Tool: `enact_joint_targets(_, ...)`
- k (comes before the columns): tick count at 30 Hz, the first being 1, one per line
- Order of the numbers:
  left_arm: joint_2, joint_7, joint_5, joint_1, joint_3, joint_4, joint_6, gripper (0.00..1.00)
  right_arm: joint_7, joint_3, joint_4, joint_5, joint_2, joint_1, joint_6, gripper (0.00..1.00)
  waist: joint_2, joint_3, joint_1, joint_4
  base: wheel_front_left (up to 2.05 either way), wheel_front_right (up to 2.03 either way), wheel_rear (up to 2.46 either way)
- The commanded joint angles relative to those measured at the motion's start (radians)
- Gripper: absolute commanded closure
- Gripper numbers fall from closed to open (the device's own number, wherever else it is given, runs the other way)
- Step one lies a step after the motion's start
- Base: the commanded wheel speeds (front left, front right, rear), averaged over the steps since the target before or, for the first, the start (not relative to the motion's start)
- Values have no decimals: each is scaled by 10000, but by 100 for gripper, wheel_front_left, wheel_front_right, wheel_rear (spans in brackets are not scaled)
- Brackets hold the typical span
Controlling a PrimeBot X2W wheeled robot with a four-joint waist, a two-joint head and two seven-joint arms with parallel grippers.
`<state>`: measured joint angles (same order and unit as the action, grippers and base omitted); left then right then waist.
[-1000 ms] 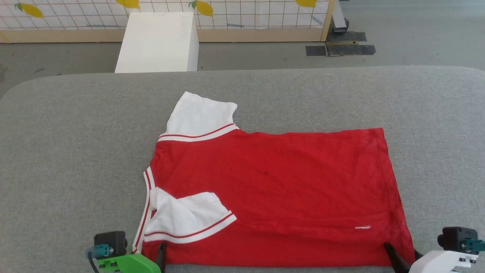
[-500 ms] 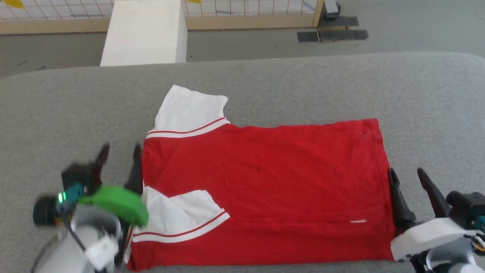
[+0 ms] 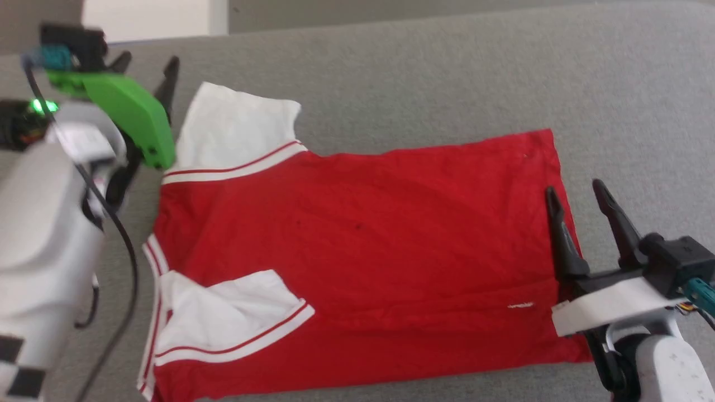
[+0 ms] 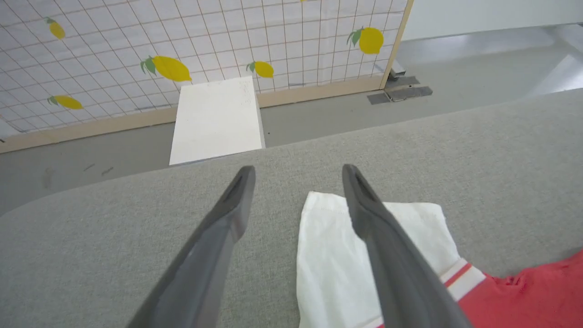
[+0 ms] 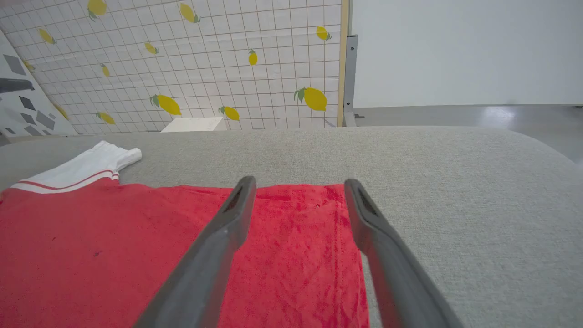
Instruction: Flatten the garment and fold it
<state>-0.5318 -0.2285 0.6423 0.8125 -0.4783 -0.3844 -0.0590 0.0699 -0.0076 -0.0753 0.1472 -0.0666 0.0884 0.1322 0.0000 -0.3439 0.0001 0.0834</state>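
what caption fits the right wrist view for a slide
Open right gripper poised at the hem edge of the flat red garment with white sleeves on a grey fabric table

free: grey table (image 3: 447, 67) around garment (image 3: 357, 251) | obstacle: white box (image 4: 216, 120) beyond

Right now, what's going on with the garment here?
The robot is midway through folding a red garment that lies flat on the grey table. The near sleeve is folded in over the red; the far sleeve sticks out. The left claw hovers open by the far sleeve, the right claw open over the garment's other end. Neither holds cloth.
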Motion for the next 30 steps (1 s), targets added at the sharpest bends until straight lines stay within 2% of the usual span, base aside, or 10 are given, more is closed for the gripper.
enact_joint_targets(1,-43,-520,167,450,-30,-274,55,0,88,95,75,21,5,247,-15,0,0,-745,-1,661,0,0,0)
enact_joint_targets(5,-71,-2087,473,1229,-70,-909,-99,0,244,320,331,112,34,549,-15,0,0,-1095,-1,957,0,0,0)
enact_joint_targets(10,-198,-3796,698,1718,-73,-1352,-749,0,449,527,536,268,75,816,-15,0,0,-1460,-1,1257,0,0,0)
enact_joint_targets(21,-593,-5259,884,1472,-105,-1227,-1537,0,700,767,786,446,122,1165,-15,0,0,-1854,-1,1585,0,0,0)
enact_joint_targets(22,-593,-5368,974,1395,-83,-1159,-1559,46,702,761,788,461,125,1179,-15,0,0,-1859,-1,1583,0,0,0)
enact_joint_targets(23,-610,-5446,1025,1340,-86,-1087,-1545,84,697,759,786,462,126,1191,-15,0,0,-1861,-1,1575,0,0,0)
enact_joint_targets(24,-647,-5515,1061,1284,-91,-988,-1534,100,675,758,780,457,128,1215,-15,0,0,-1861,-1,1562,0,0,0)
enact_joint_targets(30,-851,-5273,987,1170,-79,-491,-1491,100,440,934,635,264,-126,1982,-15,0,0,-1855,-1,1505,0,0,0)
